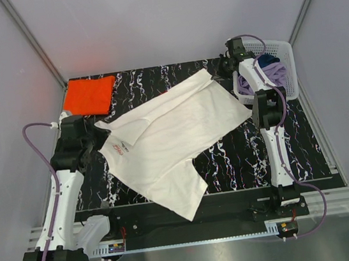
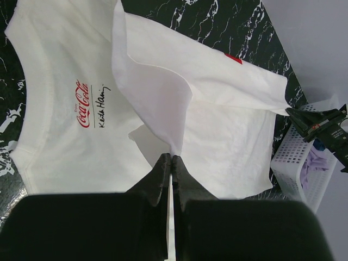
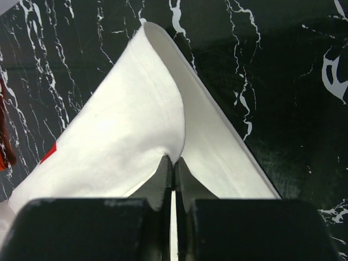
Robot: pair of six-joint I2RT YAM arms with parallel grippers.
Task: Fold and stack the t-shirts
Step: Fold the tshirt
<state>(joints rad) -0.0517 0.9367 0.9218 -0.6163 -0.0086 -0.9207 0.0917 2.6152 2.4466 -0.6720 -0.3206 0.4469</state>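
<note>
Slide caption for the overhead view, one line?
Left gripper and right gripper pinch the white t-shirt on the black table; orange t-shirt lies far left.

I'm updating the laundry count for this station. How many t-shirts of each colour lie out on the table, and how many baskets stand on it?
white t-shirt: 1
orange t-shirt: 1
basket: 1
Total: 3
</note>
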